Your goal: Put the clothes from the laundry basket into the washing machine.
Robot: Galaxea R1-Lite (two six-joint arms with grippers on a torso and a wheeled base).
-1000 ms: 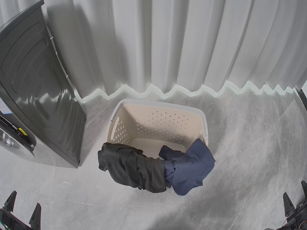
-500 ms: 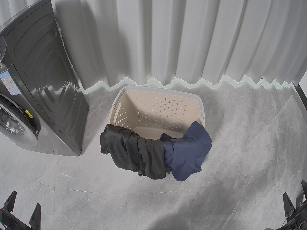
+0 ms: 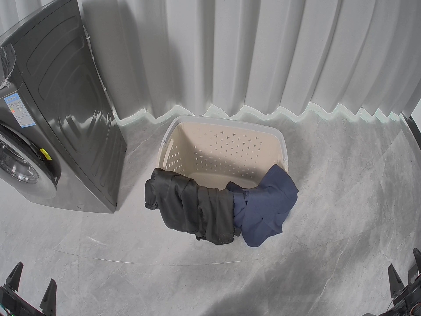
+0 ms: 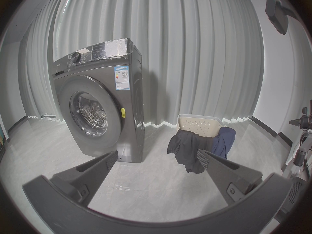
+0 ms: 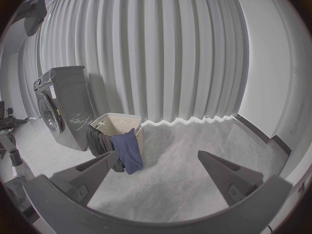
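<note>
A cream laundry basket stands on the floor before the curtain. Over its near rim hang a dark grey garment and a navy blue garment, side by side. The grey washing machine stands to the basket's left, its round door ajar. My left gripper is open at the lower left, well short of the basket; my right gripper is open at the lower right. The left wrist view has the basket with both garments ahead of my left gripper. My right gripper is empty too.
A pleated white curtain closes off the back. Grey marble-look floor lies open around the basket. A dark skirting edge runs at the far right.
The head view has shifted: washing machine and basket now sit further right and more of the machine's front shows. Both grippers have moved a short way at the same height; the garments hang as before.
</note>
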